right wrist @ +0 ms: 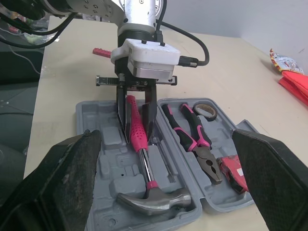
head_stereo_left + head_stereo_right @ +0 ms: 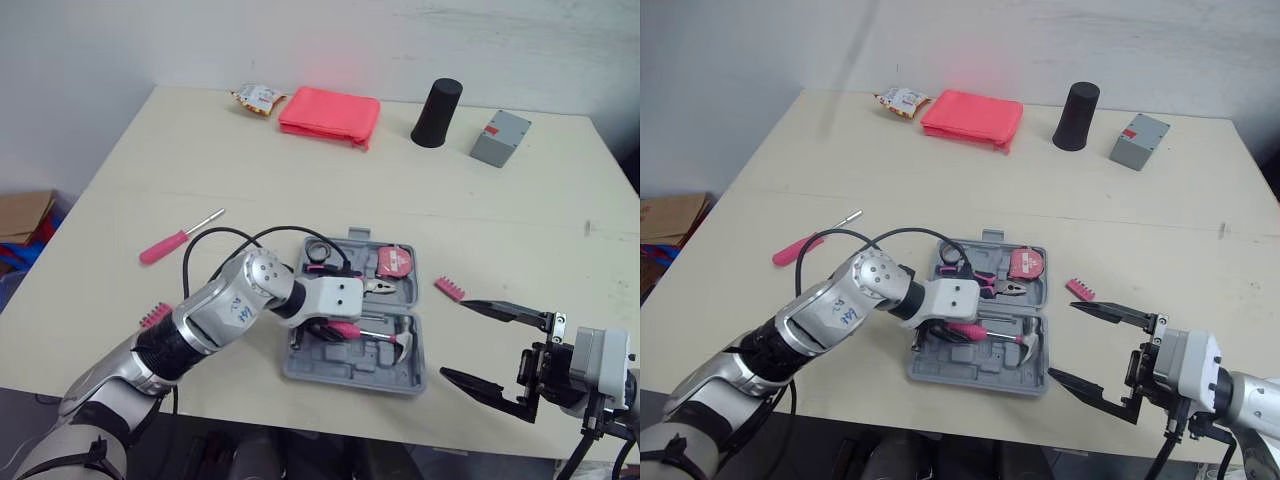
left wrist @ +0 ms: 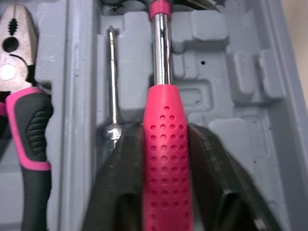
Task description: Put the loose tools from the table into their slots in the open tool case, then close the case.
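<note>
left gripper point(image 3: 165, 144) clamped on hammer point(image 3: 165, 183) handle, inside grey case point(image 3: 240, 106); pliers point(image 3: 21, 101) in neighbouring slot.

Silver arm point(image 2: 215, 315), white-cased left hand point(image 1: 138, 138)

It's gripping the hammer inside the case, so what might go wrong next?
The left gripper pinches the hammer handle in the tool case; if it isn't seated in its slot, the lid may not shut. On release, it might snag the thin metal shaft beside it. The pink screwdriver lies loose, easily forgotten.

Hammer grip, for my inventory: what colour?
Pink, dimpled hammer grip; left wrist view shows it best.
</note>
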Motion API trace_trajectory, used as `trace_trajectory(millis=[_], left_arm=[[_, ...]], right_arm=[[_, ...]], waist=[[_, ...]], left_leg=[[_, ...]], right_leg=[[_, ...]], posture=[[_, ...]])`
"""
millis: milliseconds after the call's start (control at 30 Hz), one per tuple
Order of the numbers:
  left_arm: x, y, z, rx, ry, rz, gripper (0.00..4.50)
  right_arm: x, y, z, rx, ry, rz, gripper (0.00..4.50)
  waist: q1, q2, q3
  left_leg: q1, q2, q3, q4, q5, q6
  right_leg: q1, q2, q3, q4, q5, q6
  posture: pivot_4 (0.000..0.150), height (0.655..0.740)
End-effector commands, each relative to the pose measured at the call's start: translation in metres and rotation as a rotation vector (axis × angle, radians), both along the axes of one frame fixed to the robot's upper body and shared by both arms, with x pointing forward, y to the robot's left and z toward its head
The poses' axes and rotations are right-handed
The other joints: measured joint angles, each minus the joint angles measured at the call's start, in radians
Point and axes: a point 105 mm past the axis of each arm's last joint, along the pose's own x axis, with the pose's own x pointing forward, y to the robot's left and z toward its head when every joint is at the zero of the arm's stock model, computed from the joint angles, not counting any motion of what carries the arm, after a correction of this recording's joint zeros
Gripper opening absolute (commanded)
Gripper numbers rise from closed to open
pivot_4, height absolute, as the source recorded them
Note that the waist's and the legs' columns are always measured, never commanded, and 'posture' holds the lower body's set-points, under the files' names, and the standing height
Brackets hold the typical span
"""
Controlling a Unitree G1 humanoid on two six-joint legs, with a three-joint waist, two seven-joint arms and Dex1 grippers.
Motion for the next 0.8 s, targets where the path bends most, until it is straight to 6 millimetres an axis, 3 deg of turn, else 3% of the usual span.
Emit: trace_trajectory(millis=[33, 100, 233, 367, 467, 700, 800], left_arm=[[-0.001, -0.003, 0.004, -0.022, -0.039, -0.022, 3.3], [-0.006, -0.005, 0.009, -0.061, -0.038, -0.064, 4.14], [-0.018, 0.0, 0.023, -0.141, -0.002, -0.14, 4.14], [-0.01, -0.002, 0.038, -0.324, -0.065, -0.125, 4.14], [-0.009, 0.0, 0.043, -0.487, -0.075, -0.132, 3.3], [0.0, 0.0, 0.012, -0.576, -0.014, -0.036, 0.04], [0.0, -0.003, 0.002, -0.571, -0.015, -0.031, 0.04]], right_arm=[[-0.002, 0.004, 0.003, 0.005, -0.022, 0.012, 4.5], [-0.001, 0.003, 0.002, 0.005, -0.02, 0.011, 4.5], [0.0, 0.001, 0.0, 0.007, -0.018, 0.008, 4.5], [0.002, -0.001, -0.003, 0.007, -0.022, 0.003, 4.5], [0.003, -0.002, -0.005, 0.008, -0.023, -0.003, 4.5], [0.005, -0.005, -0.008, 0.004, -0.032, -0.015, 4.5], [0.005, -0.006, -0.01, 0.018, -0.011, -0.022, 4.5]], waist=[[0.0, 0.0, 0.0], [0.0, 0.0, 0.0], [-0.001, 0.0, 0.0], [-0.001, 0.0, 0.0], [0.0, 0.0, 0.0], [-0.001, 0.0, 0.0], [-0.001, 0.0, 0.0]], left_leg=[[0.0, 0.0, 0.0, 0.0, 0.0, 0.0], [0.0, 0.0, 0.0, 0.001, 0.0, 0.0], [0.0, 0.0, 0.0, 0.001, 0.0, 0.0], [0.0, 0.0, 0.0, 0.001, 0.001, 0.0], [0.0, 0.0, 0.0, 0.002, 0.001, 0.001], [0.001, 0.0, -0.001, 0.002, 0.001, 0.001], [0.001, 0.0, -0.001, 0.002, 0.001, 0.001]], right_leg=[[0.0, 0.0, 0.0, 0.0, 0.0, 0.0], [0.0, 0.0, 0.0, 0.001, 0.0, 0.0], [0.0, 0.0, 0.0, 0.002, 0.0, 0.0], [0.0, 0.0, 0.0, 0.003, 0.0, 0.0], [0.0, -0.001, 0.0, 0.003, 0.0, 0.0], [0.0, -0.001, 0.0, 0.004, 0.0, 0.0], [0.0, -0.001, 0.0, 0.004, 0.0, 0.0]], posture=[[0.15, 0.74], [0.15, 0.74], [0.15, 0.74], [0.15, 0.74], [0.15, 0.74], [0.15, 0.74], [0.15, 0.74]])
